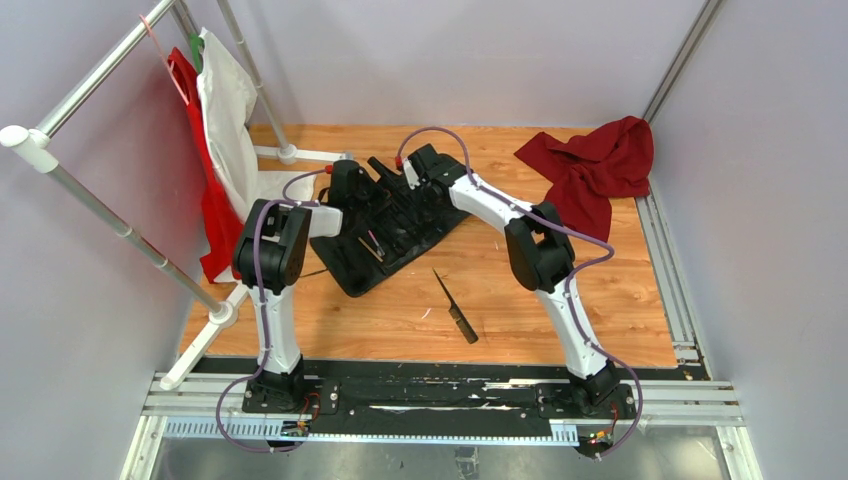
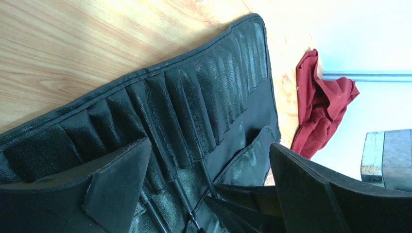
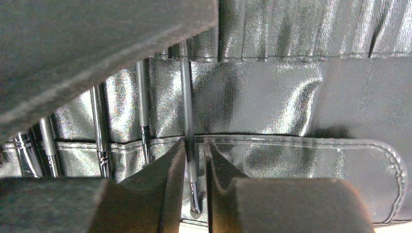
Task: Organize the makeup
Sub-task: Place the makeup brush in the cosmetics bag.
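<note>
- Right wrist view: a slim brush handle (image 3: 186, 97) lies lengthwise on the black roll-up case (image 3: 272, 97). Its upper part is tucked into a slot and its lower end crosses the stitched band.
- The right gripper (image 3: 196, 148) straddles that handle with its jaws only narrowly apart. One fingertip (image 3: 170, 170) sits close against the handle, and a dark sliver of gap shows on the other side.
- Further brushes (image 3: 142, 109) occupy the neighbouring slots to the left, parallel with the first.
- Left wrist view: the left gripper (image 2: 209, 145) hangs over the pleated pockets of the case, its jaws spread wide.
- Top external view: the case lies unrolled on the wooden table (image 1: 620, 300), toward its far middle, with both grippers above it. A pink-handled brush (image 1: 375, 243) shows in the near half of the case.
- A thin black comb (image 1: 455, 307) lies alone on bare wood between the two arms, nearer their bases and apart from the case.
- A red cloth (image 1: 595, 165) is heaped at the far right corner.
- A white tube rack (image 1: 120, 222) at the left carries a white garment (image 1: 225, 120).
</note>
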Tool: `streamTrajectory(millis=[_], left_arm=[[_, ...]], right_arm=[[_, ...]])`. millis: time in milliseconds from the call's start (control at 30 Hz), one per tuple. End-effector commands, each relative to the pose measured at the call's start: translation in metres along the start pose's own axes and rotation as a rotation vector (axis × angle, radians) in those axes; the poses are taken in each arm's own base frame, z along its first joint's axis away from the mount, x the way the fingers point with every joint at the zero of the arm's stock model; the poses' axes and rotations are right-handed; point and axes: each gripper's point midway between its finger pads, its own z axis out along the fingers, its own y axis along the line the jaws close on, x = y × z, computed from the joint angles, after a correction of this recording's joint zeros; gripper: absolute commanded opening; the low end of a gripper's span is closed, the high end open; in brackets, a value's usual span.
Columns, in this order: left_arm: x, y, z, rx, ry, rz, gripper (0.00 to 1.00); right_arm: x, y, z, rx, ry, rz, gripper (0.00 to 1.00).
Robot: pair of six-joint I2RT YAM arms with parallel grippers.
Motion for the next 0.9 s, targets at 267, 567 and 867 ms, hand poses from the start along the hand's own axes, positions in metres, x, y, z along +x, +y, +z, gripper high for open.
streamTrajectory(millis=[267,567,867], left_arm=[[0.022,0.018,0.004,-0.038,0.070,-0.008,0.98],[0.023,0.020,0.002,-0.041,0.073,-0.007,0.98],[0.021,0.013,-0.004,-0.028,0.066,-0.007,0.98]], right_arm=[[-0.021,-0.006,0.003,0.006,-0.096,0.004,0.39],[-0.025,-0.010,-0.034,0.034,-0.130,0.005,0.41],[-0.025,-0.018,-0.089,0.091,-0.182,0.004,0.41]])
